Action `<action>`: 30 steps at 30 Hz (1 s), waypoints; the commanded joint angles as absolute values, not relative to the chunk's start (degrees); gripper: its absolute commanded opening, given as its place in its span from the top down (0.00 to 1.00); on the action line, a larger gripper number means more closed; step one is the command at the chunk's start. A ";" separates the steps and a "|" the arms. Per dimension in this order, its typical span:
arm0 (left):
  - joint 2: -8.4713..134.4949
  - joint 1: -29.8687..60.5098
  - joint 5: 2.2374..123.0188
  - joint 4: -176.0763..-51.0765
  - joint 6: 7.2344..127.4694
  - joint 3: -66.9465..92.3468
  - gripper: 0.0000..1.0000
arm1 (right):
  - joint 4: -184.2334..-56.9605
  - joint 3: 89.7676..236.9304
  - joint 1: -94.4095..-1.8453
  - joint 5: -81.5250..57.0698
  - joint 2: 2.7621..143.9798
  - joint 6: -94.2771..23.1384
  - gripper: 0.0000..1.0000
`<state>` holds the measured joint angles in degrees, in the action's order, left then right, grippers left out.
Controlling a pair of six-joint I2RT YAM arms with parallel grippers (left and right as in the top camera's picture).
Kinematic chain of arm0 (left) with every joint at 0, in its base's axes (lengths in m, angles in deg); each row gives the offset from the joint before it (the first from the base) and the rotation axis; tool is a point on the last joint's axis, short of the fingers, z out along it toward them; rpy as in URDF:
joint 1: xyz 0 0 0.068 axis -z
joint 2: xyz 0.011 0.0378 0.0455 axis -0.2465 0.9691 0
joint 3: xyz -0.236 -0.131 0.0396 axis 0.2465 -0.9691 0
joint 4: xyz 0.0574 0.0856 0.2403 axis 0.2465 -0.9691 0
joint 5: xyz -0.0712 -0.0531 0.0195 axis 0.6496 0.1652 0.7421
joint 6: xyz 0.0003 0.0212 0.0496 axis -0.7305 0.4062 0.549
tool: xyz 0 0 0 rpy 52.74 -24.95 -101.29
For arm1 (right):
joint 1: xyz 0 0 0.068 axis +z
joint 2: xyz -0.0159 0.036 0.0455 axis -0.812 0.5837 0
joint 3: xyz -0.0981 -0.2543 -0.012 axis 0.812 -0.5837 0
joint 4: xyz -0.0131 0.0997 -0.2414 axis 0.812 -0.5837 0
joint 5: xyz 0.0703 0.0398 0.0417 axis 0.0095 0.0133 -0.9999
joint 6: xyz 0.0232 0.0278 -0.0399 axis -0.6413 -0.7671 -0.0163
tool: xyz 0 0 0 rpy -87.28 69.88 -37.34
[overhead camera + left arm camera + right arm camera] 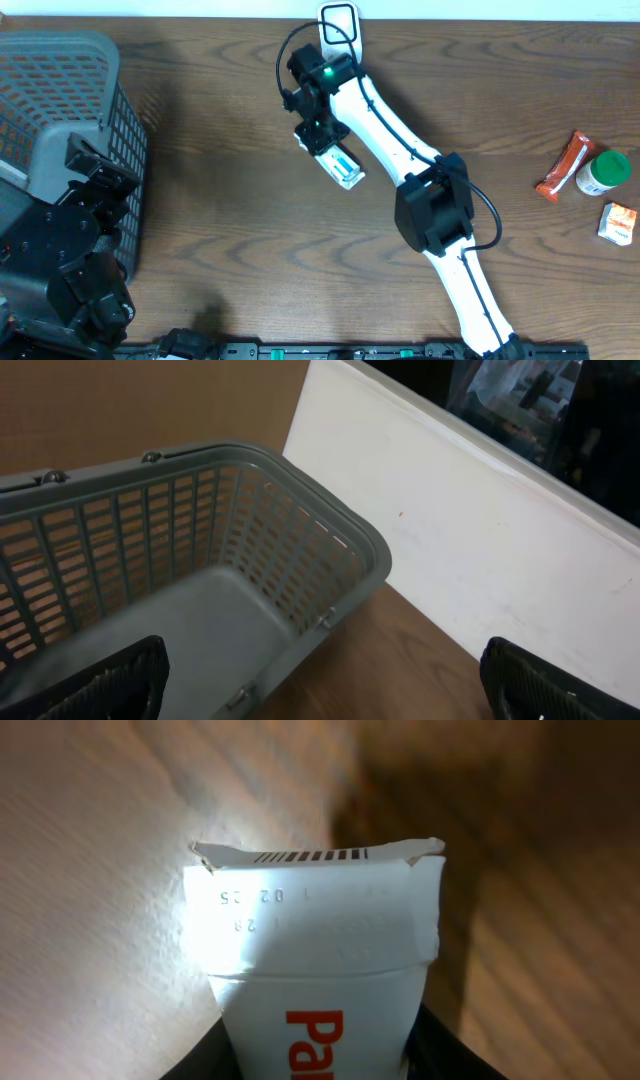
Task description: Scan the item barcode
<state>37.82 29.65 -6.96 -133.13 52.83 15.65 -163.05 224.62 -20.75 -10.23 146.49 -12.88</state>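
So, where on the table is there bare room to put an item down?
Bare wood lies between the basket and the right arm, and between that arm and the packet. The right edge is crowded: packet, jar, box.

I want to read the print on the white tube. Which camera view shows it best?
The right wrist view: the white tube fills it, with crimped end, stripes and red letters plain. Overhead shows it small, half under the right gripper. The left wrist view shows none of it.
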 commanded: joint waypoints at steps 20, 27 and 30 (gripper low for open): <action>37.82 29.30 -7.69 -133.15 53.59 15.50 0.00 | -136.59 225.87 -24.23 9.27 146.38 12.71 0.76; 37.82 29.30 -7.69 -133.15 53.59 15.50 0.00 | -126.86 225.87 -27.77 9.44 146.38 15.42 0.78; 37.82 29.30 -7.69 -133.15 53.59 15.50 0.00 | -123.65 225.87 -28.12 10.56 146.38 17.37 0.76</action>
